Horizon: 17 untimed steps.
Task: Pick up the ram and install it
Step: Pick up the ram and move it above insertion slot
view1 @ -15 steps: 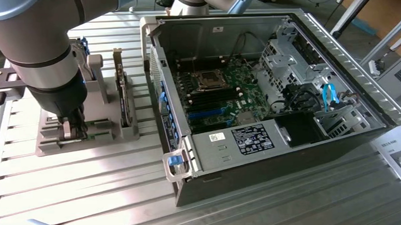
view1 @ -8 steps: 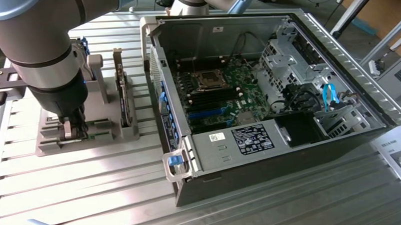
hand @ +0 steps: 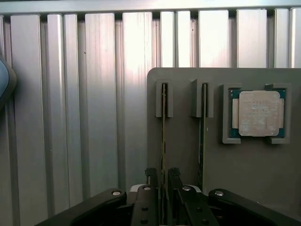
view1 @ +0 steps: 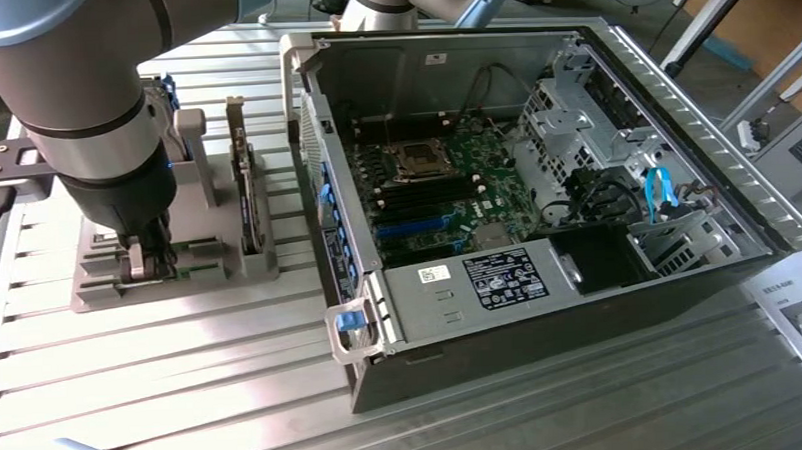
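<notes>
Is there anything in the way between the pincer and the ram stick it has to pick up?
Nothing visible. The open pincer straddles the ram, which stands on edge in the grey holder. The second stick stands in its own slot beside it, clear of the pincer.

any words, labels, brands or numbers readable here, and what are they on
Nothing reads clearly.
Black label on the power supply: too small.
Small white sticker beside it: too small.
Pale sticker on the computer case wall: too small.
Printed sheet, exterior view's right: blurred.
Processor markings: too faint.
</notes>
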Available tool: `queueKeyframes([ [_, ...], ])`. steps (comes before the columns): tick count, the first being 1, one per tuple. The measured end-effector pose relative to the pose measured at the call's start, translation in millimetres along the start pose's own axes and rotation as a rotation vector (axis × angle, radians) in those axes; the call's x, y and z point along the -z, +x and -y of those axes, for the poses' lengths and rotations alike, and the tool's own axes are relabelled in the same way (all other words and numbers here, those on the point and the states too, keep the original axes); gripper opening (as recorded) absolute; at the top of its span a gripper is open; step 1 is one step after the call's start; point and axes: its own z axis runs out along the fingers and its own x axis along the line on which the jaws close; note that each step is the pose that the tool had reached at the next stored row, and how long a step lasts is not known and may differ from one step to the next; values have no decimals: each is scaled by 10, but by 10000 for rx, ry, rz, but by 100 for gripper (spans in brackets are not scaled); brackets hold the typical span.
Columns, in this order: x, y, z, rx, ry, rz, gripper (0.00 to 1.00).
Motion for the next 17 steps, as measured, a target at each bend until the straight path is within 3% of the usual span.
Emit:
queueKeyframes([
  [17,-21,-22,0,1,1,1,24],
])
